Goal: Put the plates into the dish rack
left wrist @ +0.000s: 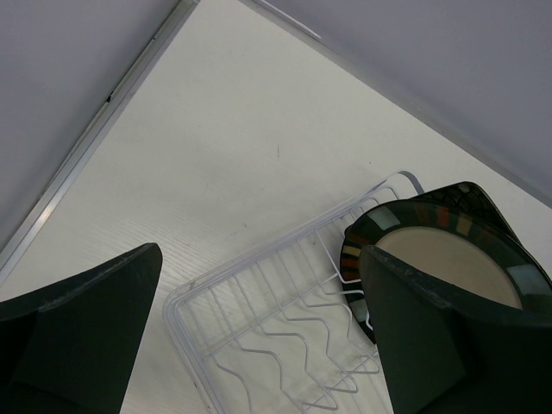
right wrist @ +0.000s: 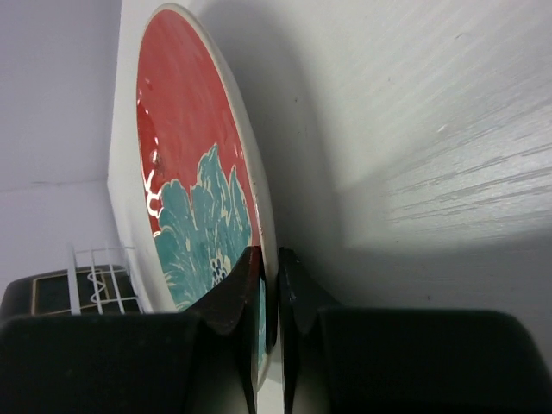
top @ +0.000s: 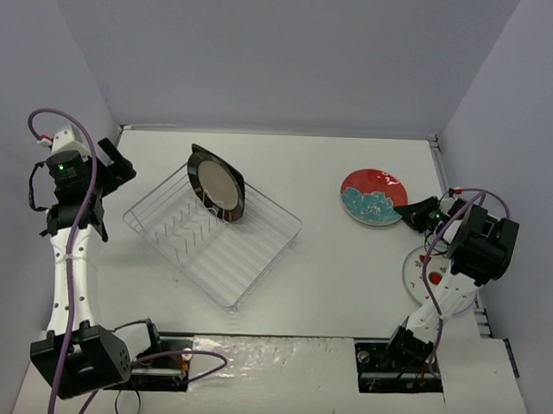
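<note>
Right gripper was clamped on rim of red-and-teal plate, mid-right of frame. Looked stiff, slick, chippable; rim pinch seemed fine. Left gripper sat wide apart.

White table — dish rack, floral plate, small white plate.

I see a red floral plate with teal petals, a beige plate rimmed in black with coloured stripes, a white plate with red marks, and a silver-white wire rack.
</note>
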### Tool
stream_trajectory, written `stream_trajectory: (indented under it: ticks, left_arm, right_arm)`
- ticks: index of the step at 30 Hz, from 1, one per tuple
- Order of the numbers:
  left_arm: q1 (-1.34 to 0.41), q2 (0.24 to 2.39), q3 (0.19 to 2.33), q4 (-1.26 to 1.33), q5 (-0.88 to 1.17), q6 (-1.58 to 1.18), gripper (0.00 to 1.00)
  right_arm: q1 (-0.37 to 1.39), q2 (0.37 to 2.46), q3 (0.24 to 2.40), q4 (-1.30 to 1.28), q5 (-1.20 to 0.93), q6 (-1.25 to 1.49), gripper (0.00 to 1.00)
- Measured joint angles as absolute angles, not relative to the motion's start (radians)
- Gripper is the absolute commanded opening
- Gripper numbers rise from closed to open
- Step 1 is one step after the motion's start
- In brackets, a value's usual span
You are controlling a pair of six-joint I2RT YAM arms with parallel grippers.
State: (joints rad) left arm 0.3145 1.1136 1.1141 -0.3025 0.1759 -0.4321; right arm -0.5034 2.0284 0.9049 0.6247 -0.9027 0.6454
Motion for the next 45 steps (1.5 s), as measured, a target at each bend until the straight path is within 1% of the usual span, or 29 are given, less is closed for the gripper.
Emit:
stream_trajectory:
  ticks: [9, 14, 17, 25, 27, 29, 32, 35, 42, 45]
  left_arm:
    - [0.315, 1.111, 1.114, -0.303, 0.171, -0.430, 0.97]
    - [0.315, 1.111, 1.114, -0.302, 0.183, -0.431, 0.97]
    - [0.315, 1.111, 1.114, -0.301, 0.195, -0.431, 0.97]
    - [0.315, 1.111, 1.114, -0.300, 0.210, -0.431, 0.97]
    - [0.315, 1.111, 1.114, -0.299, 0.212, -0.431, 0.97]
    - [0.315, 1.111, 1.114, -0.296, 0.213, -0.431, 0.97]
    - [0.315, 1.111, 1.114, -0.294, 0.214, -0.431, 0.97]
    - [0.315, 1.111, 1.114, -0.294, 0.216, -0.431, 0.97]
    - [0.315, 1.111, 1.114, -0.287, 0.224, -0.436, 0.97]
    - [0.315, 1.111, 1.114, -0.287, 0.227, -0.444, 0.97]
  right_arm:
    - [-0.501, 2.019, 0.867, 0.677, -0.924, 0.691, 0.00]
    - [-0.492, 1.945, 0.826, 0.707, -0.907, 0.757, 0.00]
    - [-0.488, 1.907, 0.810, 0.755, -0.861, 0.823, 0.00]
    - [-0.474, 1.788, 0.831, 0.913, -0.813, 1.004, 0.00]
    - [-0.453, 1.757, 0.874, 0.904, -0.797, 1.001, 0.00]
    - [-0.408, 1.718, 0.939, 0.839, -0.753, 0.946, 0.00]
    - [-0.292, 1.651, 1.075, 0.677, -0.652, 0.813, 0.00]
    - [-0.171, 1.595, 1.192, 0.577, -0.593, 0.727, 0.00]
    - [0.055, 1.565, 1.489, 0.435, -0.571, 0.614, 0.00]
    - [0.130, 1.568, 1.566, 0.418, -0.566, 0.607, 0.00]
